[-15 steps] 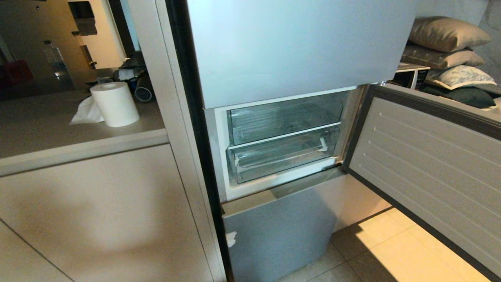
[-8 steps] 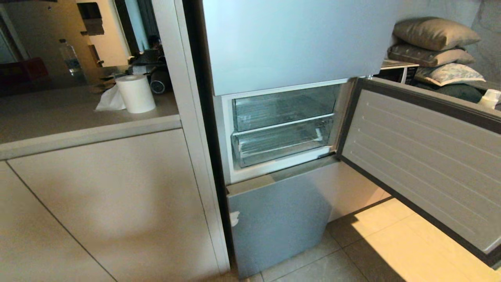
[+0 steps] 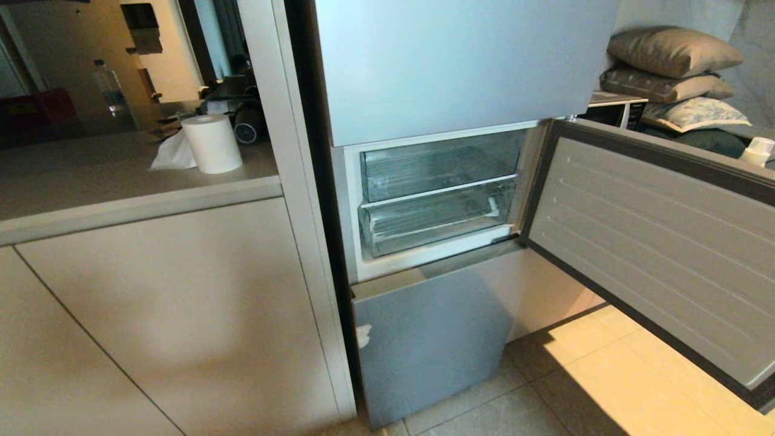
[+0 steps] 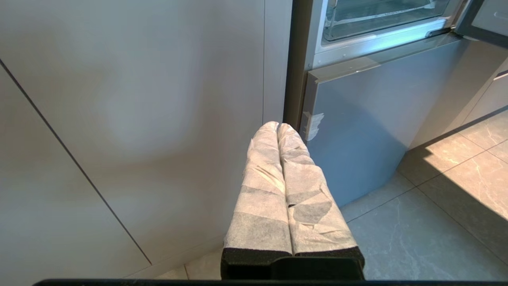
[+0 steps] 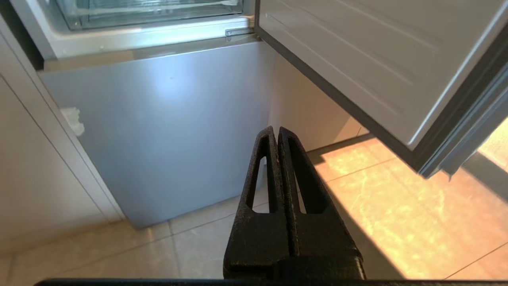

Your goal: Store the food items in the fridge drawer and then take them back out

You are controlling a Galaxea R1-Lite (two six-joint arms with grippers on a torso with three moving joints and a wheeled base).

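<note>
Fridge drawer [image 3: 437, 221] remains closed, unchanged; both end effectors [image 4: 278, 126] [image 5: 276, 130] stay clenched, empty.

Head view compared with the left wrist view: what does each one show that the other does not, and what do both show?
Only the head view shows the paper roll on the counter, the pillows, the upper clear drawer and the open door's ribbed inner side. Only the left wrist view shows the left gripper, shut, its fingers wrapped in white. Both show the lower clear drawer, the closed grey bottom door, the cabinet front and floor tiles. No food items appear.
</note>
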